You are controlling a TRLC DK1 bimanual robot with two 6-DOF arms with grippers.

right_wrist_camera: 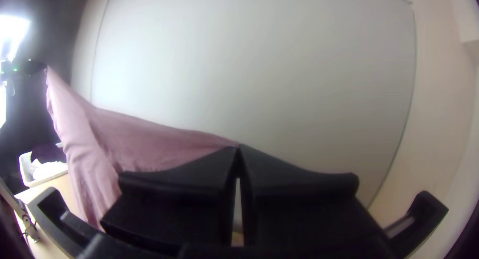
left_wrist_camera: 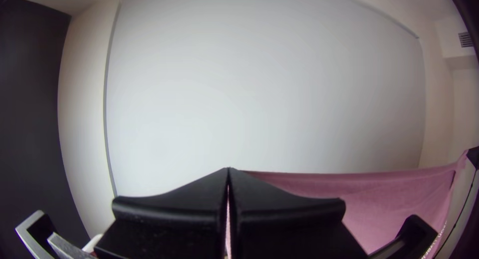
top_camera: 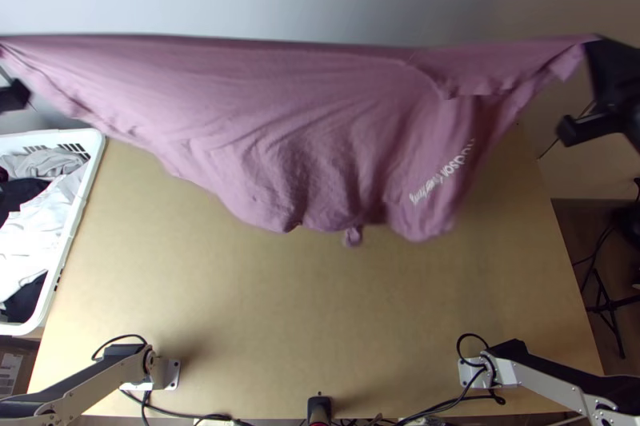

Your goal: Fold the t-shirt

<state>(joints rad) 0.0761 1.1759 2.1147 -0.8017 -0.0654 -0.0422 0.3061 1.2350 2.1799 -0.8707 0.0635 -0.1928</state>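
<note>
The pink t-shirt (top_camera: 320, 130) hangs stretched wide in the air above the table, its upper edge nearly straight and its lower part in loose folds with white lettering. At the top view's left edge, part of my left gripper (top_camera: 14, 96) shows near one end of the cloth. My right gripper (top_camera: 596, 46) holds the other end at the upper right. In the left wrist view my left gripper (left_wrist_camera: 228, 170) is shut on the t-shirt (left_wrist_camera: 389, 199). The right wrist view has my right gripper (right_wrist_camera: 238, 147) shut on a corner of the t-shirt (right_wrist_camera: 144, 139).
A white basket (top_camera: 76, 218) with grey, white and dark clothes stands at the table's left side. Bare wooden table (top_camera: 264, 306) lies below the cloth. Cables run along the near edge, and a pale wall panel (left_wrist_camera: 259, 89) rises behind.
</note>
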